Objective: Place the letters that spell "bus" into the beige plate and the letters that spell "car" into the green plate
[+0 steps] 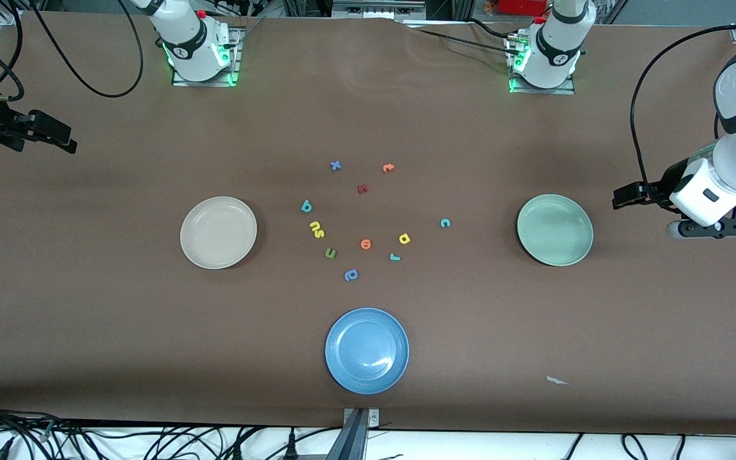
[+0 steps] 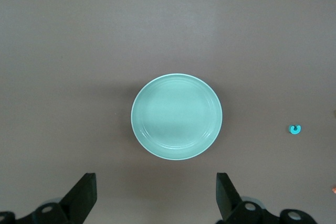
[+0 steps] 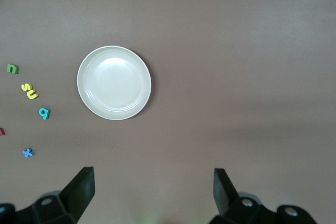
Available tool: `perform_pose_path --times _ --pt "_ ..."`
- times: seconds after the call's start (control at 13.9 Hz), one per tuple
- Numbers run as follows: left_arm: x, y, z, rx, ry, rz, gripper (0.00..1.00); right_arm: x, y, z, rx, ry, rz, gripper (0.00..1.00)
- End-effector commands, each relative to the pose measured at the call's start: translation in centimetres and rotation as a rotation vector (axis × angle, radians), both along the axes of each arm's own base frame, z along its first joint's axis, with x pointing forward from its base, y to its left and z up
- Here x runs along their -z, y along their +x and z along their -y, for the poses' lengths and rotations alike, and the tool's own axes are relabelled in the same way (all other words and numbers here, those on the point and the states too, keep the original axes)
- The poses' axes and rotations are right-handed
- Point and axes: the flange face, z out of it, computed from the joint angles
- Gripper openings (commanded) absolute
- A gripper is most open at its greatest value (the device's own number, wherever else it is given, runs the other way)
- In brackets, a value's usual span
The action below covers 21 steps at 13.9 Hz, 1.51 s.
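The beige plate (image 1: pixel 218 232) (image 3: pixel 114 82) lies bare toward the right arm's end, the green plate (image 1: pixel 554 230) (image 2: pixel 176 116) bare toward the left arm's end. Between them lie the teal b (image 1: pixel 306 206) (image 3: pixel 44 113), yellow u (image 1: pixel 314 225) and yellow s (image 1: pixel 319 234) touching, teal c (image 1: pixel 444 223) (image 2: pixel 295 128), yellow a (image 1: pixel 404 239) and teal r (image 1: pixel 395 257). My right gripper (image 1: pixel 64 139) (image 3: pixel 153 179) hangs open and holds nothing over the table's end past the beige plate. My left gripper (image 1: pixel 620 197) (image 2: pixel 156 182) hangs open and holds nothing past the green plate.
A blue plate (image 1: pixel 367 350) lies nearer the front camera than the letters. Other letters among them: green (image 1: pixel 331 253), orange (image 1: pixel 365 243), blue (image 1: pixel 351 275), blue x (image 1: pixel 335 166), orange t (image 1: pixel 388 168), red (image 1: pixel 362 188). A white scrap (image 1: pixel 556 381) lies near the front edge.
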Motion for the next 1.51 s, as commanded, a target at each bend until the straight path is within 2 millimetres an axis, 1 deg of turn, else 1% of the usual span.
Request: perform_pose_path --times 0.0,0.07,0.14,0.22,0.36,0.43,0.5,0.57,0.65,0.72,0.79,0.93,1.01,1.08,1.22,1.29,1.36,1.44 --pt "-0.5 0.1 0.4 -0.011 -0.026 -0.005 1.00 -0.2 -0.8 -0.3 0.010 0.015 -0.018 1.00" --pt "-0.5 0.1 0.5 -0.009 -0.026 -0.005 1.00 0.2 -0.7 -0.4 0.012 0.018 -0.024 1.00" --pt "-0.4 0.1 0.6 -0.007 -0.026 -0.007 1.00 0.6 -0.5 -1.0 -0.008 0.017 -0.039 1.00" --pt "-0.4 0.1 0.6 -0.009 -0.025 -0.008 1.00 1.2 -0.7 -2.6 -0.033 0.013 -0.073 1.00" --pt "-0.2 0.1 1.5 -0.021 -0.022 -0.011 1.00 3.3 -0.2 -6.6 -0.109 0.004 -0.126 1.00" --pt "0.1 0.2 2.4 -0.028 -0.019 -0.017 1.00 5.1 0.3 -9.0 -0.150 -0.001 -0.155 1.00" --pt "0.2 0.2 3.4 -0.042 -0.016 -0.020 1.00 7.4 1.0 -11.1 -0.186 -0.006 -0.189 1.00" --pt "0.7 0.2 4.6 -0.059 -0.011 -0.029 1.00 10.4 1.7 -13.0 -0.210 -0.004 -0.232 1.00" --pt "1.0 0.2 5.9 -0.076 -0.006 -0.036 1.00 12.2 2.4 -15.0 -0.236 -0.003 -0.219 1.00" --pt "1.4 0.0 7.3 -0.082 -0.001 -0.045 1.00 13.6 3.0 -16.7 -0.243 -0.007 -0.198 1.00" --pt "2.0 0.0 8.9 -0.095 0.008 -0.057 1.00 15.3 3.4 -18.8 -0.250 -0.014 -0.184 1.00" --pt "4.1 -0.1 12.5 -0.128 0.028 -0.081 1.00 18.2 3.7 -23.8 -0.258 -0.022 -0.129 1.00" --pt "5.3 -0.2 14.3 -0.153 0.038 -0.085 1.00 18.9 3.4 -26.1 -0.280 -0.021 -0.104 1.00" --pt "6.5 -0.1 16.0 -0.183 0.042 -0.069 1.00 20.2 3.2 -28.2 -0.292 -0.022 -0.090 1.00" --pt "9.3 -0.2 19.8 -0.226 0.047 -0.048 1.00 22.9 3.8 -29.6 -0.305 -0.018 -0.065 1.00" --pt "10.6 -0.2 21.0 -0.250 0.048 -0.039 1.00 23.3 3.5 -30.4 -0.319 -0.018 -0.065 1.00" --pt "12.0 -0.2 22.1 -0.272 0.049 -0.032 1.00 23.7 3.3 -30.8 -0.323 -0.021 -0.071 1.00" --pt "13.3 -0.5 23.0 -0.298 0.034 -0.019 1.00 24.9 3.6 -30.8 -0.321 -0.023 -0.075 1.00"
